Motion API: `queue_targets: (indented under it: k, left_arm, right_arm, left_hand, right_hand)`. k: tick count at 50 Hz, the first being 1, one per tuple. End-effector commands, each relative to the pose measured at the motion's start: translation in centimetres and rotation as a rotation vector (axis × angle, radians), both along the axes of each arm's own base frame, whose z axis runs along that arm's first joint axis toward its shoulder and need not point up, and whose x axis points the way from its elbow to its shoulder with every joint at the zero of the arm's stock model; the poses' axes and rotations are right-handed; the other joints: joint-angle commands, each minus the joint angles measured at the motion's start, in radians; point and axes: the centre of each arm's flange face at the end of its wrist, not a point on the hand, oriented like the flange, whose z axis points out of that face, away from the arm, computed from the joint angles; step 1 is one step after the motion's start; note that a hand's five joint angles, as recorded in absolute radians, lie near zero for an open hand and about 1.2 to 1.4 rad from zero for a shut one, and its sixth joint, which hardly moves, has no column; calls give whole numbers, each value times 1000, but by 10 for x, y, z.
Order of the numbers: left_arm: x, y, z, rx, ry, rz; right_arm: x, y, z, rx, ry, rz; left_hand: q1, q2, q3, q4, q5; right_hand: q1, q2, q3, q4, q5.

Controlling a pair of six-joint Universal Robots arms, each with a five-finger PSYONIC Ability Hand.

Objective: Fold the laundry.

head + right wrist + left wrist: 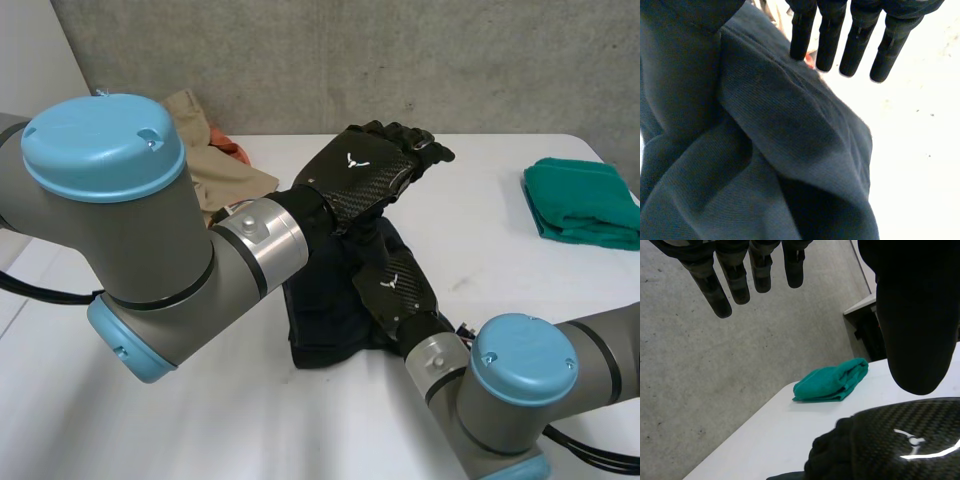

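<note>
A dark navy garment (325, 310) lies bunched on the white table (490, 270) in front of me. My right hand (396, 285) rests flat on its right part, fingers straight. In the right wrist view those fingers (857, 45) show against the white table, past the edge of the rumpled dark cloth (790, 150). My left hand (372, 165) hovers above the garment's far end with its fingers (725, 285) straight, holding nothing. Beneath it, the left wrist view shows the back of my right hand (905, 440).
A folded green cloth (582, 200) (832, 382) sits at the table's right edge. A pile of tan and orange clothes (215, 160) lies at the back left. Behind the table stands a grey concrete wall (400, 60).
</note>
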Motion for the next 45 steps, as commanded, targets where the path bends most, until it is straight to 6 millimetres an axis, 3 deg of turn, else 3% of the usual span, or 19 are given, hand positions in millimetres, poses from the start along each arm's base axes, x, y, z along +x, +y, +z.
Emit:
queue_targets:
  k: [1, 2, 5, 9, 16, 19, 25, 29, 33, 34, 36, 37, 40, 41, 45]
  left_arm:
    - [1, 0, 0, 2, -1, 2]
    - [1, 0, 0, 2, -1, 2]
    - [2, -1, 2, -1, 2, 7]
    - [5, -1, 13, -24, 20, 13]
    - [20, -8, 46, -92, 76, 51]
    - [28, -11, 63, -126, 107, 71]
    - [35, -13, 74, -149, 126, 90]
    - [36, -14, 76, -153, 129, 93]
    - [35, -14, 70, -141, 118, 92]
    - [35, -14, 69, -136, 116, 92]
    - [35, -15, 66, -131, 110, 92]
    - [34, -14, 65, -127, 108, 91]
    - [35, -14, 62, -120, 102, 92]
    - [34, -15, 61, -119, 99, 92]
    - [34, -15, 58, -112, 94, 92]
  right_arm:
    - [11, -14, -3, -24, -21, 11]
    - [13, -18, -1, -31, -27, 15]
    - [15, -22, 5, -44, -47, 29]
    - [10, -43, 22, -88, -77, 10]
    - [-21, -103, 80, -237, -168, -119]
    - [-41, -135, 104, -303, -219, -183]
    - [-89, -199, 145, -406, -347, -293]
    - [-127, -242, 156, -474, -405, -330]
    - [-167, -279, 147, -506, -399, -368]
    - [-183, -294, 137, -510, -384, -382]
    - [-196, -306, 123, -504, -369, -386]
    - [-208, -316, 106, -491, -351, -385]
    - [-224, -330, 79, -466, -321, -371]
    - [-234, -336, 61, -442, -304, -362]
    - [-262, -341, 28, -395, -275, -383]
  left_hand:
    - [-25, -31, -36, -26, -52]
    - [-25, -31, -36, -26, -52]
    - [-25, -31, -36, -26, -52]
    - [-25, -31, -36, -26, -52]
    - [-25, -31, -36, -26, -52]
    - [-26, -32, -37, -27, -53]
    - [-26, -32, -37, -27, -53]
    - [-26, -32, -37, -27, -53]
    - [-26, -32, -37, -27, -53]
    - [-25, -31, -36, -26, -52]
    - [-26, -32, -37, -27, -53]
    - [-26, -32, -37, -27, -53]
    - [-26, -32, -37, -27, -53]
    - [-26, -32, -37, -27, -53]
    - [-26, -32, -37, -27, -53]
  right_hand:
    - [762, 771, 768, 768, 810]
    - [873, 882, 879, 880, 921]
    - [874, 883, 880, 881, 922]
    - [874, 883, 880, 881, 922]
    - [874, 883, 880, 881, 922]
    - [874, 883, 880, 881, 922]
    - [874, 883, 880, 881, 922]
    - [874, 883, 880, 881, 922]
    - [874, 883, 880, 881, 922]
    - [874, 883, 880, 881, 922]
    - [874, 883, 880, 881, 922]
    - [874, 883, 880, 881, 922]
    - [874, 883, 880, 881, 922]
    - [874, 883, 880, 881, 922]
    - [874, 883, 880, 881, 922]
